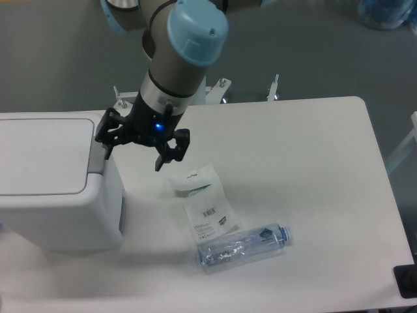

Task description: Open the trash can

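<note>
Gripper [132, 155] spread wide, fingers apart, grasping nothing; one fingertip [107, 151] over grey push tab [97, 156] at right edge of trash can lid, other fingertip hanging above bare table [313, 169]. Blue light glows on gripper body. Trash can [58, 195] sits at left side of table, lid flat and closed. White plastic packet [203, 203] with barcode lies just right of can, below gripper. Clear plastic bottle [244, 246] lies on its side, touching packet's lower edge.
</note>
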{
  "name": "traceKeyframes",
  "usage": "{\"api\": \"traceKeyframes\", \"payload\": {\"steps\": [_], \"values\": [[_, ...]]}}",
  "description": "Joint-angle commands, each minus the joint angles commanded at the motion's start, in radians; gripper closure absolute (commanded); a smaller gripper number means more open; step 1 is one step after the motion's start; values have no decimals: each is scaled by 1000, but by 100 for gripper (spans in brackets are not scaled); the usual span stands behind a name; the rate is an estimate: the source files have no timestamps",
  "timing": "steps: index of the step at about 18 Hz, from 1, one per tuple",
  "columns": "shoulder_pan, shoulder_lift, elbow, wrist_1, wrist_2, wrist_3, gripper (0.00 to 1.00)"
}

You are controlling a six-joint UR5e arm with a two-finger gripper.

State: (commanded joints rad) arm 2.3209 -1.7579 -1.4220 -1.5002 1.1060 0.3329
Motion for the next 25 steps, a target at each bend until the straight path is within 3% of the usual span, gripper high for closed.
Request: {"api": "traceKeyframes", "payload": {"steps": [15, 20, 25], "values": [[0, 1, -9, 8, -3, 0, 0], [40, 61, 18, 61, 2, 17, 0], [169, 63, 3, 202, 47, 18, 0]]}}
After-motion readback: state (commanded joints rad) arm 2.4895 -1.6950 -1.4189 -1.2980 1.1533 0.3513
